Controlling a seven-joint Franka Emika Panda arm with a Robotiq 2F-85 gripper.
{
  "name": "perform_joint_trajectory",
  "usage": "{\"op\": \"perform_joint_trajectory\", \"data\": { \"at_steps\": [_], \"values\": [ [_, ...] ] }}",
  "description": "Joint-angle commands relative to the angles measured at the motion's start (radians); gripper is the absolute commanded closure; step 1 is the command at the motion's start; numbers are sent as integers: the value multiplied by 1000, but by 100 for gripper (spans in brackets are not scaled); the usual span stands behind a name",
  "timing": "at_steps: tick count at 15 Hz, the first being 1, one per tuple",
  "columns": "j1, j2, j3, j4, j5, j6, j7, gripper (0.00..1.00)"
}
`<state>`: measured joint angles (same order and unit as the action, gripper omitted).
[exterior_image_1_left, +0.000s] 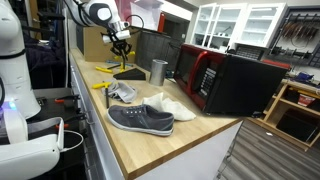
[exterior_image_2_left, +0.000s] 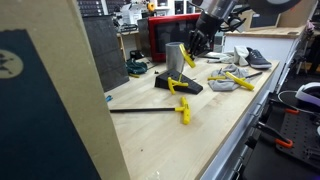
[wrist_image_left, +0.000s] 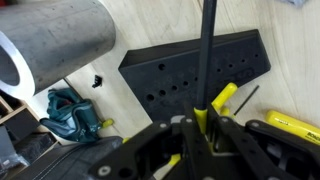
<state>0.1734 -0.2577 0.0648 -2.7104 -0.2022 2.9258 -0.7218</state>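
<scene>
Wkshop, wood bench (exterior_image_1_left: 170, 150), tool rack (exterior_image_1_left: 300, 35)

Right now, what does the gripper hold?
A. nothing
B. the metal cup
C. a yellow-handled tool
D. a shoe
C: in the wrist view the gripper is shut on the tool at its yellow handle, with the black shaft over the holed block.

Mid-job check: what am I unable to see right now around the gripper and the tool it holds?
- Wrist view: the tool's black shaft runs off the top edge; its tip is unseen.
- Wrist view: that shaft covers some holes of the black block.
- Wrist view: the metal cup is cut by the left edge.
</scene>
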Motion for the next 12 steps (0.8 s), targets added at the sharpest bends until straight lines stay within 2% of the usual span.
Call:
{"op": "perform_joint_trajectory", "data": {
  "at_steps": [1, 4, 7, 12],
  "values": [
    [33, -61, -45, -19, 5, 27, -13, 97],
    [60, -57, -83, -14, 22, 71, -31, 97],
    [101, -34, -131, -4, 39, 174, -61, 97],
    [262, 29, -271, 25, 28, 365, -65, 97]
  ]
}}
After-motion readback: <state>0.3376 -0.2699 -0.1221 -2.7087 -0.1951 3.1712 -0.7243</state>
